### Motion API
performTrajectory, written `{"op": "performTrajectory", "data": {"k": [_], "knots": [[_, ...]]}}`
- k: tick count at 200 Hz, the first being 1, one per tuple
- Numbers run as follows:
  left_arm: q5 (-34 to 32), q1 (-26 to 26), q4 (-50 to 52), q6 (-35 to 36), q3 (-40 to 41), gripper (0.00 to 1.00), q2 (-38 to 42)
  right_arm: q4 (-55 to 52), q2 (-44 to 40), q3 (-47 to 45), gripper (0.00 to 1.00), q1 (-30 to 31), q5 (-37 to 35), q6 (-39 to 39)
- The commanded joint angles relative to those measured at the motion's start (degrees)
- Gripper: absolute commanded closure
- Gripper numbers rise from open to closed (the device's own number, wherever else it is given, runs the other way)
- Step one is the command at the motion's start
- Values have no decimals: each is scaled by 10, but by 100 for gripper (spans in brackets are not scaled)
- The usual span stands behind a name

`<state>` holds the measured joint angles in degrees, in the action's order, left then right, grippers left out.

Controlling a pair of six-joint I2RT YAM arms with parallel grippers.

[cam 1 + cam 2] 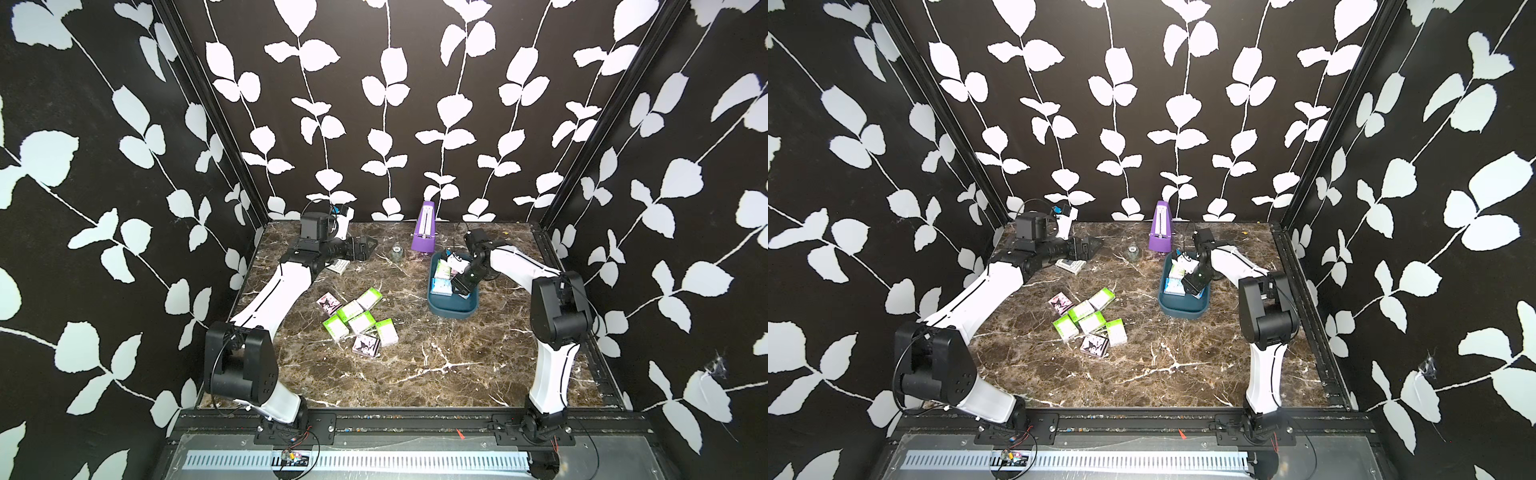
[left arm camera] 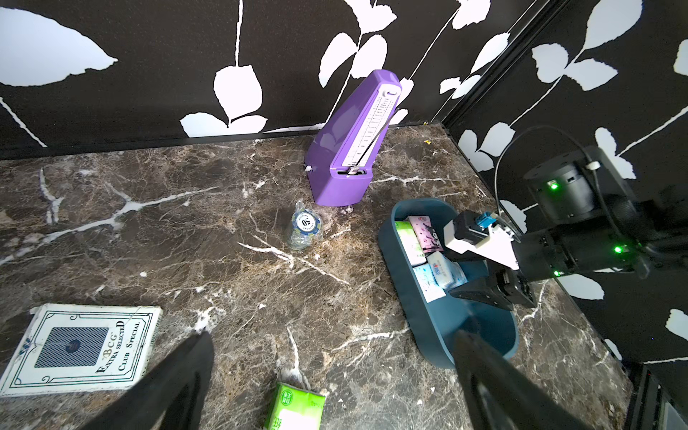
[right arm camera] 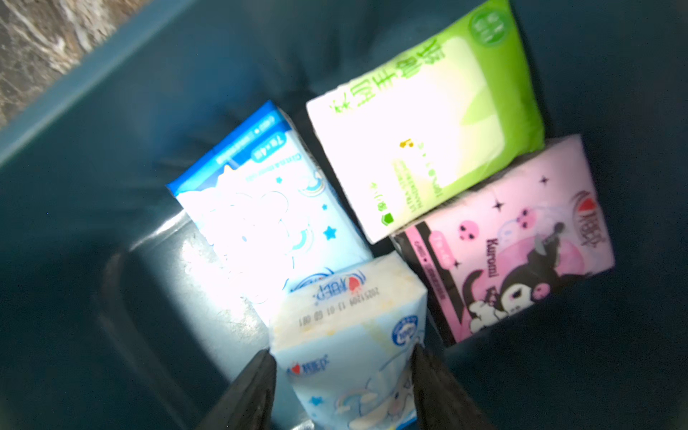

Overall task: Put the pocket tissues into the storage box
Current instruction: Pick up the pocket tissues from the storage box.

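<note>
Blue packet [image 3: 348, 316] is bracketed by right gripper [image 3: 343, 350] inside storage box [image 3: 93, 141], grip unclear; it could be dragged out if snagged

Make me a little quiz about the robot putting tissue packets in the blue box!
1. True or false: the purple metronome lies inside the storage box.
2. Which colour is the packet between the fingers of the right gripper? A green, B blue, C pink.
3. Is the left gripper open or shut?
Key: 1 false, it stands on the table; 2 B; 3 open.
</note>
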<state>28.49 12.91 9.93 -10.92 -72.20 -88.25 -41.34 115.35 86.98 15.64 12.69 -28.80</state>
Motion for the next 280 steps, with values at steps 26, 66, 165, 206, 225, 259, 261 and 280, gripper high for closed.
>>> {"op": "performTrajectory", "data": {"k": [26,66,165,206,225,259,261,280], "knots": [[2,-3,-5,5,-2,1,13,-20,25,12,50,3,15,-1],[2,-3,-5,4,-3,1,11,-24,14,18,60,2,12,-1],[6,-3,-15,0,0,1,11,-85,-40,74,68,1,-35,121],[9,-3,-16,1,0,1,10,-104,-53,77,69,1,-21,209],[9,-4,-16,2,0,1,9,-115,-56,75,69,2,-25,249],[13,-3,-17,0,-3,1,6,-115,-65,57,68,15,-55,283],[13,-4,-17,0,-3,1,6,-114,-64,56,68,15,-55,284],[14,-3,-17,1,-5,1,5,-112,-50,57,68,19,-52,297]]}}
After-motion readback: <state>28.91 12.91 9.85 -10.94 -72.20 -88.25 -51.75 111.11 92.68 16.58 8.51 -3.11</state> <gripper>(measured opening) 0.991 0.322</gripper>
